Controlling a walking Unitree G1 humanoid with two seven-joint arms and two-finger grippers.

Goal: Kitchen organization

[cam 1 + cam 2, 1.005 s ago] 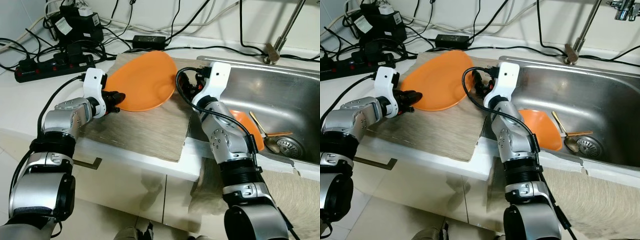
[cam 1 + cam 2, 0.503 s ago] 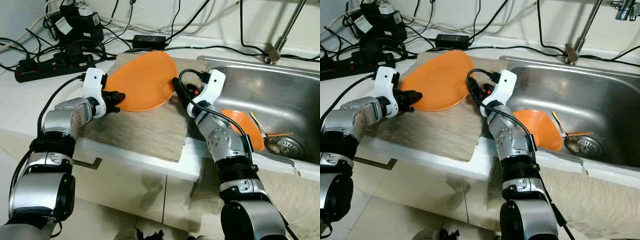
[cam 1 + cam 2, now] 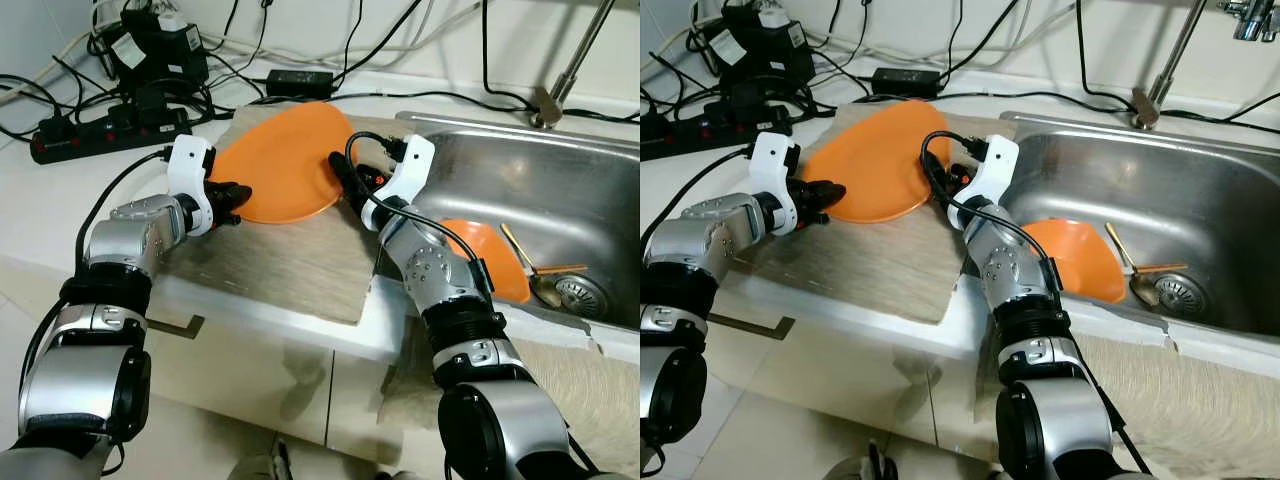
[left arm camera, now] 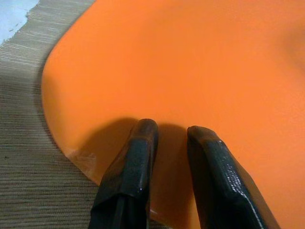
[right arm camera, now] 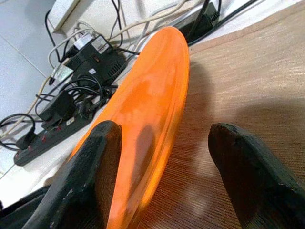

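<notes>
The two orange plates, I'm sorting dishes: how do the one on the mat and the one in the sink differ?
The large orange plate on the woven mat is tilted up, its edge between the right end effector's open fingers; the orange plate in the steel sink lies untouched beside a spoon. The mat plate is partly hidden by both end effectors; the right arm partly hides the sink plate. Both are plain orange.

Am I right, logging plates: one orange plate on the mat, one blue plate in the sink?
Wrong colour. The sink plate is orange too, as the right eye view shows. The other orange plate is on the mat.
</notes>
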